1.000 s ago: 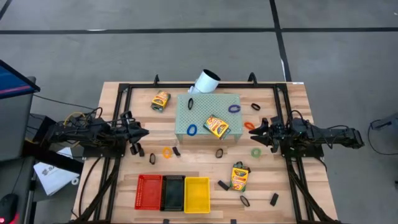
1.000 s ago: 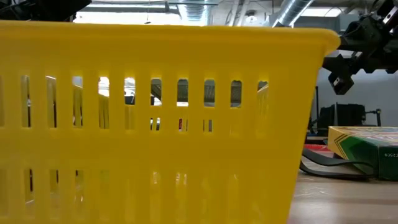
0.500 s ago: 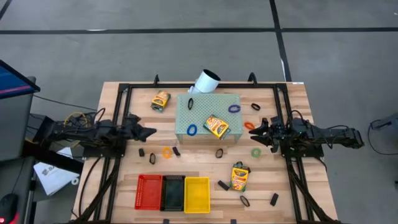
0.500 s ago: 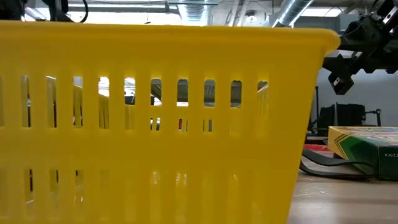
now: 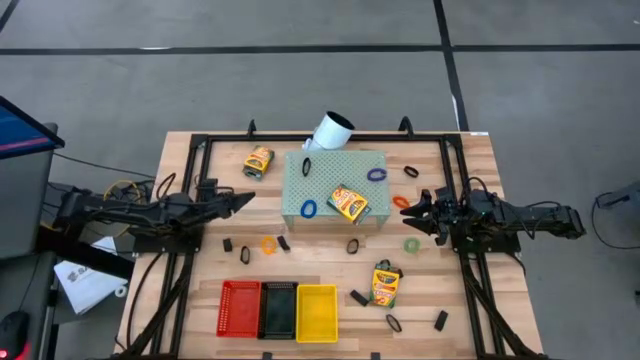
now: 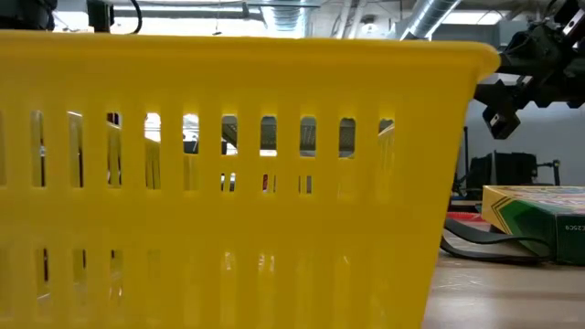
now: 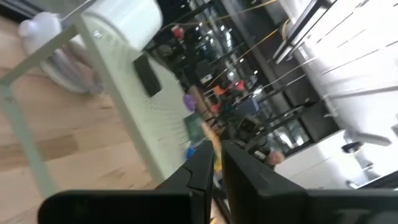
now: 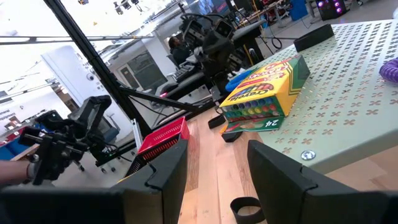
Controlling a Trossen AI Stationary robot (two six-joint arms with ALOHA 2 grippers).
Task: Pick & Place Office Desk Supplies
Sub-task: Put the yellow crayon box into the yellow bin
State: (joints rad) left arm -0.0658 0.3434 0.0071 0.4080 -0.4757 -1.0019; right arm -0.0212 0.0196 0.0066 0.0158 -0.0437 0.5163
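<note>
High view: left fingers [image 5: 246,199] closed, empty; right fingers [image 5: 417,209] parted.

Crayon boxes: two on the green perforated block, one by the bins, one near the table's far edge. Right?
Not quite. The high view shows only one crayon box on the perforated block; the others lie on the table, one near the bins, one near the far edge.

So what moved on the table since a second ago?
Only the left arm moved. Its left claw, shut and empty, swung down from near the small black clip toward the pale green block and the crayon box at the back. It grabbed nothing. The right claw stayed open beside the block, and the supplies and the three baskets stayed put.
</note>
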